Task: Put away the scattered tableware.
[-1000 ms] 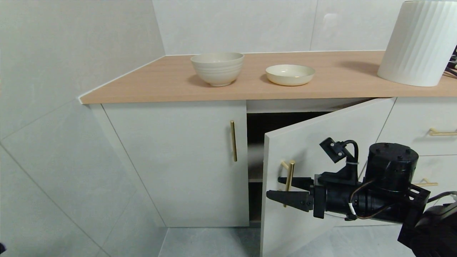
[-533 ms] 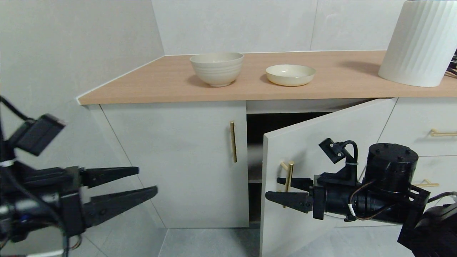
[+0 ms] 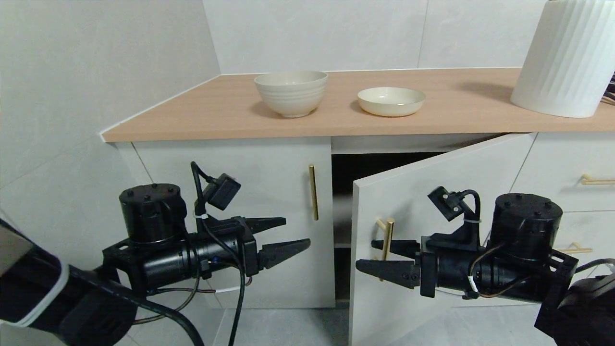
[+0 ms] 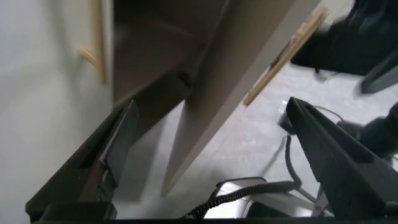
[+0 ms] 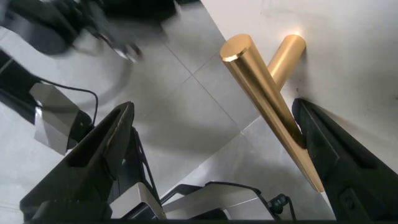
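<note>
A deep cream bowl [image 3: 290, 92] and a shallow cream dish [image 3: 391, 101] stand side by side on the wooden counter [image 3: 216, 115]. Below them, the right cupboard door [image 3: 432, 192] hangs partly ajar. My right gripper [image 3: 366, 254] is open, one finger on each side of that door's brass handle [image 3: 387, 238]; the right wrist view has the handle [image 5: 261, 102] close to one finger [image 5: 329, 155]. In front of the shut left door [image 3: 240, 202], my left gripper [image 3: 294, 233] is open and holds nothing. Its wrist view looks at the ajar door's edge [image 4: 217, 93].
A tall white ribbed container [image 3: 562, 57] stands at the counter's right end. Drawers with brass handles [image 3: 596, 180] lie right of the ajar door. The left door has a vertical brass handle [image 3: 313, 191]. A tiled wall closes in the left side.
My left arm has swung in from the left edge and now sits in front of the left door, gripper open. The right gripper has stayed at the handle.
</note>
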### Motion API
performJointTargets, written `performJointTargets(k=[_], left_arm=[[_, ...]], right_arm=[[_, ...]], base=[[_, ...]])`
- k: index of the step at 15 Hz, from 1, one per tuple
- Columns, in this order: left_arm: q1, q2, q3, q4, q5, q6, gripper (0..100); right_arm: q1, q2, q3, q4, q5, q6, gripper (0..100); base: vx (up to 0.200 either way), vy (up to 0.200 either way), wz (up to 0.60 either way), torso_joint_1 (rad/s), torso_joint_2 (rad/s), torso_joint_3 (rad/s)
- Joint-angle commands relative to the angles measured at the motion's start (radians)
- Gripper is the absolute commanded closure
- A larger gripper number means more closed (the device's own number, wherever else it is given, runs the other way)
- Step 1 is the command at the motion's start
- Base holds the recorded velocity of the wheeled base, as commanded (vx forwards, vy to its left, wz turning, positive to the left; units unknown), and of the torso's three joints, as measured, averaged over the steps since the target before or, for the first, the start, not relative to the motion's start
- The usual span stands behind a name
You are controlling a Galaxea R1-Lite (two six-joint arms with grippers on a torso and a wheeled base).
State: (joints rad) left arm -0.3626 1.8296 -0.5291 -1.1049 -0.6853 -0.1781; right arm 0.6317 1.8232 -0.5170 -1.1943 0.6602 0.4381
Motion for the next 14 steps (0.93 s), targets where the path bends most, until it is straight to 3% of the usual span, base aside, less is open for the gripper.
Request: performJointTargets(k=[1, 2, 7, 10, 14], left_arm=[[-0.033, 0.120, 0.040, -0.084, 0.018, -0.021, 0], [-0.044, 0.129, 0.038, -0.098, 0.023, -0.029, 100], [-0.087, 0.177, -0.048, -0.130, 0.035, -0.038, 100], [-0.098, 0.270, -0.103, -0.220, 0.036, -0.040, 100], [-0.190, 0.390, -0.209, -0.240, 0.047, -0.046, 100]], right_arm=[[0.000, 0.010, 0.000, 0.001, -0.001, -0.001, 0], [0.000, 0.008, 0.000, 0.001, -0.001, -0.001, 0], [0.000, 0.011, 0.002, 0.001, -0.001, -0.001, 0], [0.000, 0.007, 0.003, 0.001, -0.001, -0.001, 0], [0.000, -0.002, 0.008, 0.001, -0.002, -0.001, 0]], base=[[0.000, 0.000, 0.00, 0.000, 0.00, 0.000], [0.000, 0.000, 0.00, 0.000, 0.00, 0.000], [0.000, 0.000, 0.00, 0.000, 0.00, 0.000], [0.000, 0.000, 0.00, 0.000, 0.00, 0.000], [0.000, 0.000, 0.00, 0.000, 0.00, 0.000]])
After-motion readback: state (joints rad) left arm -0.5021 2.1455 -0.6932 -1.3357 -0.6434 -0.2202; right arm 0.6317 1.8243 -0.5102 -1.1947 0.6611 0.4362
